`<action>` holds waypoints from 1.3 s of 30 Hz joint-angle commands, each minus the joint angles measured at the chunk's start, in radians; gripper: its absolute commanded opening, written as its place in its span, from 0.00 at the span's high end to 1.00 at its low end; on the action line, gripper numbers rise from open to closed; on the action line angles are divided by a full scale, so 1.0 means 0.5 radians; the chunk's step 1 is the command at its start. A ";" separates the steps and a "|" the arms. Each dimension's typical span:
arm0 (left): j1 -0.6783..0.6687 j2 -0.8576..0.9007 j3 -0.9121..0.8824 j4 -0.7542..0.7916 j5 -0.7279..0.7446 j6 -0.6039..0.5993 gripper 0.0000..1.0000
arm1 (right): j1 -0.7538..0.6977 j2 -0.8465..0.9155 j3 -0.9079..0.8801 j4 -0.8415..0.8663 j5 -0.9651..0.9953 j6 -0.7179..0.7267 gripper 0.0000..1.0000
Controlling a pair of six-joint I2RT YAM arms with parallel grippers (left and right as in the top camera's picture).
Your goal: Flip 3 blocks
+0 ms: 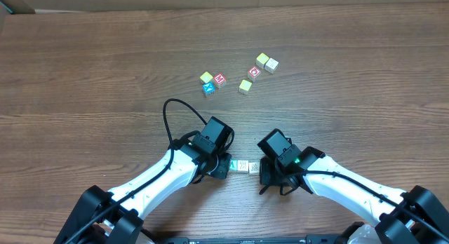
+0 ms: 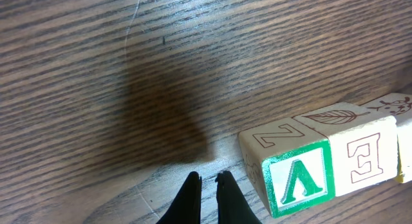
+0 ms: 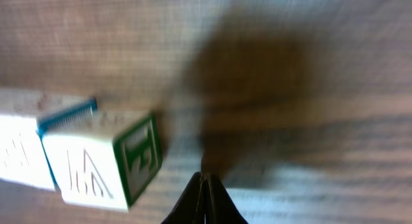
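Two robot arms rest on a dark, wood-grain counter [image 1: 84, 62] with a short row of blocks [image 1: 245, 166] lying between them, near the counter's front edge. The left fingers [image 2: 190, 199], slim, black and tapering, are drawn together with only a sliver of a gap and hold nothing; they point at bare wood just beside the row's near end. The right fingers [image 3: 193, 206] are pressed together into one dark point, also holding nothing, just beside the row's other end.

Seen from the left wrist, the green-framed block [image 2: 299, 179] is a small, square-edged wooden cube. Its side face is glossy white with a green letter inside a green border, and its pale top carries a thin brown outlined letter. The middle block [image 2: 367, 156] touches it; it is cream with a brown outlined E on its side and a leaf drawn on top. The end block [image 3: 96, 159] appears blurred in the right wrist view, pale with one green-bordered face and a blue ridged edge on top.

Well apart, farther back on the counter, lie other letter cubes, among them a yellow-topped cube [image 1: 245, 85], a red cube [image 1: 219, 79] and a blue cube [image 1: 208, 89].
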 commanded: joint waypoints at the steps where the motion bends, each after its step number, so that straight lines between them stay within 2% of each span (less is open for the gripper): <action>1: 0.020 0.014 -0.005 -0.002 0.017 -0.037 0.96 | 0.067 -0.047 0.038 -0.014 -0.259 0.022 0.96; 7: 0.020 0.014 -0.005 -0.008 0.016 -0.037 0.96 | 0.137 -0.047 0.037 0.084 -0.343 0.211 0.96; 13: 0.020 0.014 -0.005 -0.017 0.017 -0.037 0.96 | 0.127 -0.046 0.037 0.211 -0.278 0.274 0.96; 39: 0.020 0.014 -0.005 -0.031 0.017 -0.037 0.96 | 0.128 -0.014 0.034 0.279 -0.159 0.275 0.96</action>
